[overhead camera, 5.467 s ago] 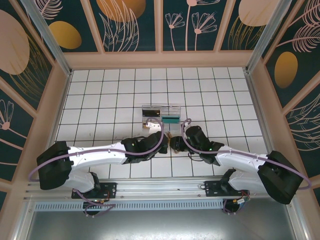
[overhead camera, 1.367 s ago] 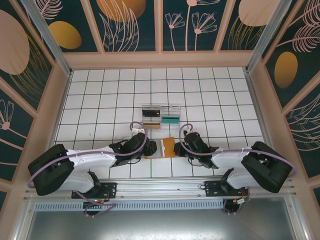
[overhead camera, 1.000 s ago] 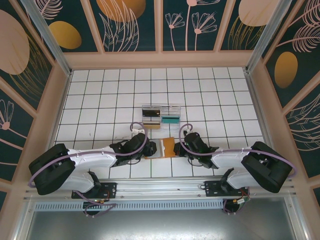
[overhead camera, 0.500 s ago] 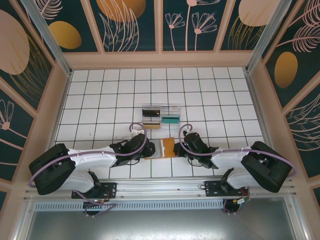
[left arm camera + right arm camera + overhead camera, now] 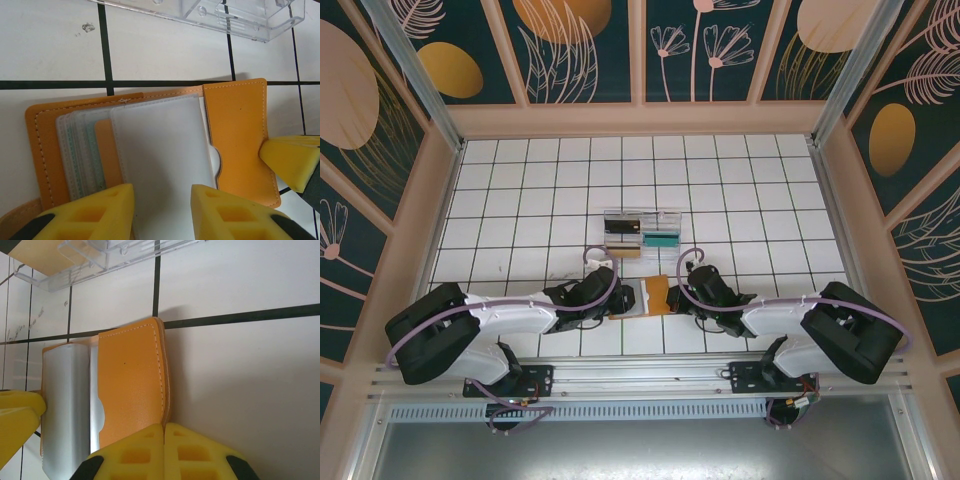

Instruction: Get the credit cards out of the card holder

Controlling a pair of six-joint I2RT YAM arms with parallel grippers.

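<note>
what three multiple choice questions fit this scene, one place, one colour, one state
1. Where is the clear tray relative to the card holder?
A on top of it B beyond it, away from the arm bases C nearer the bases
2. The card holder's outer colour is
A black B green C orange
3. The right tool is
A shut B wide open C holding a bottle
Key: 1 B, top view shows it farther up the table; 2 C, both wrist views show orange leather; 3 A, its yellow tips meet with no gap.
</note>
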